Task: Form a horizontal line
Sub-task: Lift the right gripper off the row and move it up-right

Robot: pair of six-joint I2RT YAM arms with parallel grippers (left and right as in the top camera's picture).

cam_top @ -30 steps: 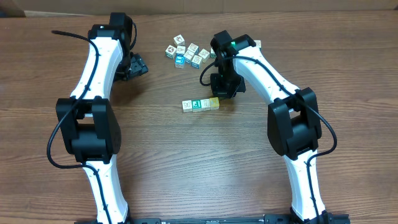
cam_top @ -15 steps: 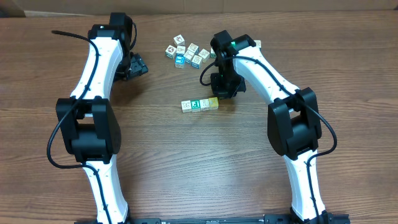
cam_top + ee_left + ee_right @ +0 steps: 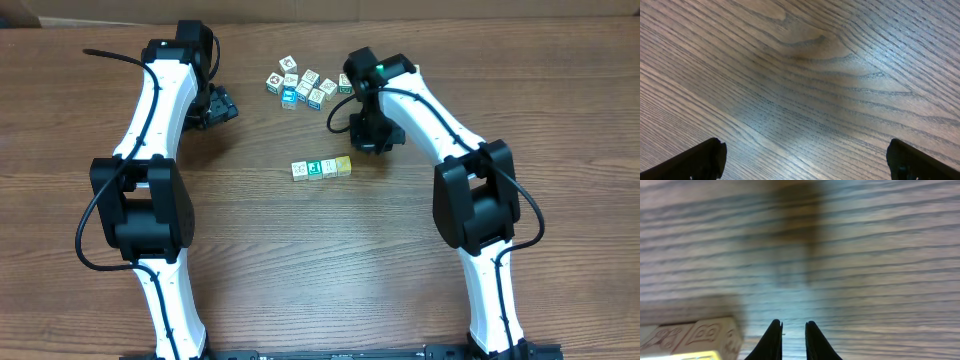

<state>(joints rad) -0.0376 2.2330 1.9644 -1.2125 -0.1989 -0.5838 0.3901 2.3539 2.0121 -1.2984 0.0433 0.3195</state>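
Observation:
The horizontal line point(image 3: 322, 168) is a short row of small picture cubes on the wood table, with white, green, white and yellow tops. My right gripper point(image 3: 372, 141) hangs just behind and to the right of its yellow end, apart from it. In the right wrist view the row's end cube point(image 3: 697, 336) shows at the lower left, and the right gripper point(image 3: 793, 326) has its jaws a narrow gap apart over bare wood, holding nothing. My left gripper point(image 3: 807, 160) is wide open over bare table, far left of the row.
A loose cluster of similar small cubes point(image 3: 300, 85) lies at the back middle, between the two arms. The left arm's gripper point(image 3: 215, 106) rests left of that cluster. A black cable point(image 3: 110, 55) trails at the back left.
The right gripper has drawn back and to the right, away from the yellow end of the row, and its jaws have parted slightly. The left arm has not moved.

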